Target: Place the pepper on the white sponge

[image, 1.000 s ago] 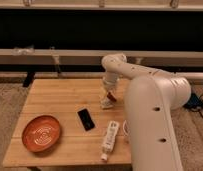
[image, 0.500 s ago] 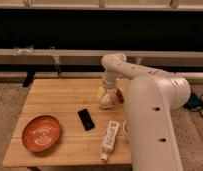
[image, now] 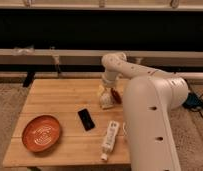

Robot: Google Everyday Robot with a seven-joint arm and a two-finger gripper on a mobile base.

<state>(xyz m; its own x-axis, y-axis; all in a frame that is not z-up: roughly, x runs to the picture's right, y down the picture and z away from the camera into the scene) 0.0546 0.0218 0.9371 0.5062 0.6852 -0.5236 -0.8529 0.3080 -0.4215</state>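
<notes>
Centre frame, the gripper (image: 109, 90) hangs just above the sponge (image: 104, 101) on the counter (image: 55, 102), jaws apart, probably to leave the pepper (image: 115, 96) there. The pepper lies at the sponge's right edge.

Office-type rm: wood table (image: 60, 97), carpet (image: 7, 116).

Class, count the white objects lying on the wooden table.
2. The white sponge lies at the right of the table, below the claw; the long white bottle lies near the front edge. The arm may hide others.
</notes>
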